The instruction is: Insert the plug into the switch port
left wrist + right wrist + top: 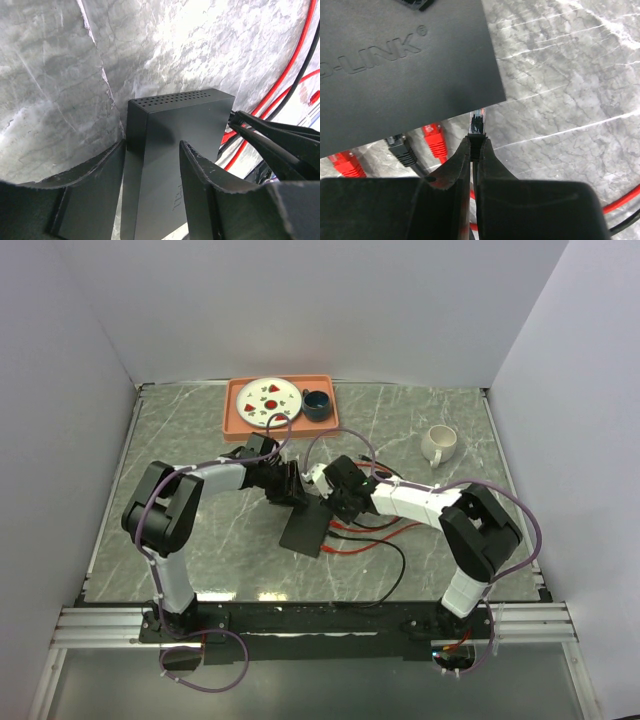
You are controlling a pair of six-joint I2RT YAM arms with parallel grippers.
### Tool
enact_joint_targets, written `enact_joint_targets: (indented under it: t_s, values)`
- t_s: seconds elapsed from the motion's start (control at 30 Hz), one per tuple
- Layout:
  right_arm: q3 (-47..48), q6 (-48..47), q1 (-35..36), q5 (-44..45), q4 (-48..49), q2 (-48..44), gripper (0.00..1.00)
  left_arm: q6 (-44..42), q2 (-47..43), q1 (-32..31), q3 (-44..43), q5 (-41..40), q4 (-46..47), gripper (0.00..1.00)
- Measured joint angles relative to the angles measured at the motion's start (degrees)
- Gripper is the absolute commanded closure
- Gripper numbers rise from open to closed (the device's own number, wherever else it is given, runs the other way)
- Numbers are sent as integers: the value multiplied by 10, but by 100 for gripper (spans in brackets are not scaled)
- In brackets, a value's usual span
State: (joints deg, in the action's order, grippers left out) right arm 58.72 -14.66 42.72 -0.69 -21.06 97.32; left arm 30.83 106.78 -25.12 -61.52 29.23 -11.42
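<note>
The switch (305,528) is a flat matte-black box in the middle of the table, with a row of vent holes on its far end (175,97). My left gripper (152,145) straddles one long edge of the box. One finger is beside the narrow side and the other is over the top face. The jaws stand apart, with a strip of table showing by the left finger. My right gripper (476,142) is shut on the plug (477,122), which has a clear tip and a black boot. The tip points at the switch's near edge (485,95), close to its corner.
Red plugs (435,142) and a black plug (402,150) sit along the switch's edge, and their red and black cables (370,540) trail toward the right arm. An orange tray (240,418) at the back holds a plate (270,400) and a blue cup (317,403). A white mug (438,443) stands at the back right.
</note>
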Motion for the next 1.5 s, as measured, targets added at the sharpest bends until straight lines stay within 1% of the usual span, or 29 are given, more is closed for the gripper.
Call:
enact_joint_targets:
  t_s: [0.3, 0.6, 0.83, 1.07, 1.23, 1.5]
  values:
    - [-21, 2, 1, -9, 17, -22, 100, -2, 4, 0, 0, 3, 10, 47]
    - [-60, 2, 2, -16, 46, -70, 100, -13, 14, -1, -11, 16, 11, 45]
    - [-114, 23, 9, -39, 130, -119, 100, -37, 23, -2, -19, 35, 16, 44]
    - [-130, 71, 11, -18, 166, -118, 100, -42, 24, -2, -19, 41, 21, 43]
    - [-139, 107, 11, 7, 157, -114, 100, -43, 25, -2, -19, 43, 21, 42]
    - [-145, 145, 11, 28, 172, -104, 100, -49, 30, 1, -26, 50, 13, 42]
